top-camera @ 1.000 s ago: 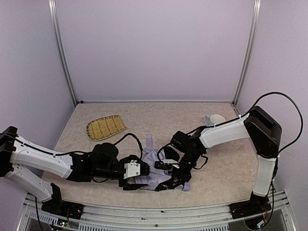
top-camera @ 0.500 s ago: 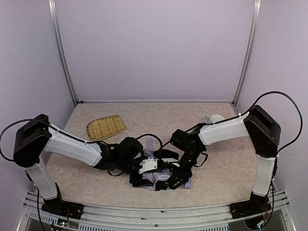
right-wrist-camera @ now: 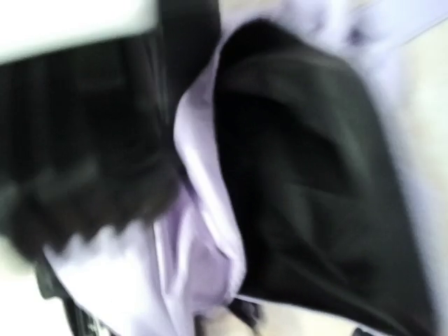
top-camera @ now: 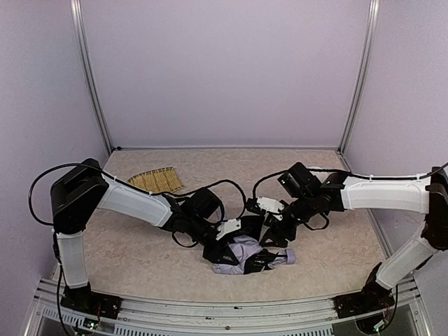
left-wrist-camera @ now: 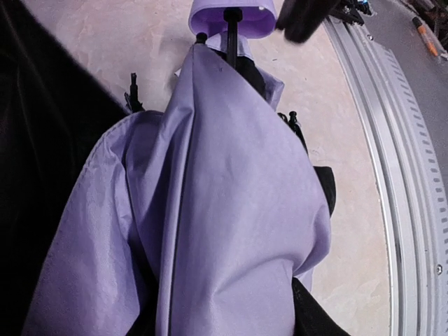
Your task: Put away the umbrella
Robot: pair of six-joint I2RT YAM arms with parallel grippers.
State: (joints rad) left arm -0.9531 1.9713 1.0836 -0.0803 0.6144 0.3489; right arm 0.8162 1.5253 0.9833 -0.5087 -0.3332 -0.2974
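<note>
Both grippers at the crumpled umbrella

Top view: the umbrella (top-camera: 241, 253) lies bunched on the table (top-camera: 126, 255) near the front edge, with the left gripper (top-camera: 236, 234) and right gripper (top-camera: 269, 225) right over it and a straw tray (top-camera: 155, 180) well behind. Left wrist: lavender fabric fills the view, with the handle (left-wrist-camera: 232, 17) at the top. Right wrist: blurred lavender and black folds. The left jaws and the right jaws are open, but I cannot tell how far or whether either pair is moving.
</note>
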